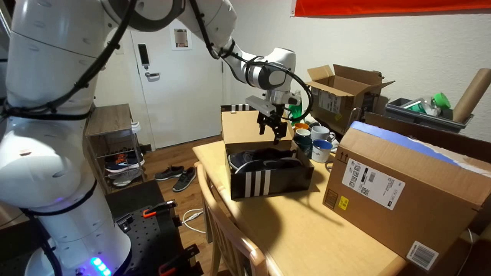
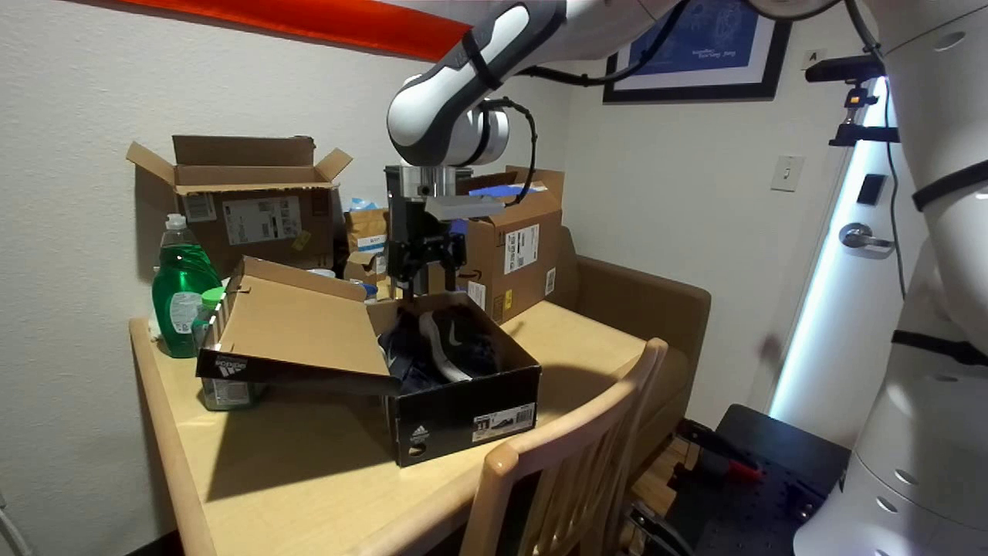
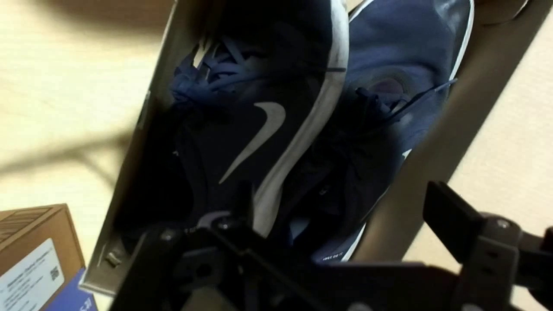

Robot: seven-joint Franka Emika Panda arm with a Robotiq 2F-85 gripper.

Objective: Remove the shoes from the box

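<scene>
In an exterior view the black shoebox [image 1: 276, 183] is sitting on the tabletop [image 1: 303, 226], lid [image 1: 242, 128] flipped open, and yep, both shoes [image 1: 268, 165] are in there. The robot's fingers [image 1: 280, 132] hang over the shoebox, spread wide, holding nothing. Some mugs [image 1: 321, 154] are just beside the shoebox. In an exterior view I've got a big green bottle [image 2: 184, 270] past the lid from the shoebox. Wrist view: shoes are navy with white edges, lying alongside each other inside the shoebox, fingers well apart above.

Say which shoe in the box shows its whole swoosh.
The left-hand shoe in the wrist view; its white swoosh shows fully. The other shoe shows none complete.
</scene>
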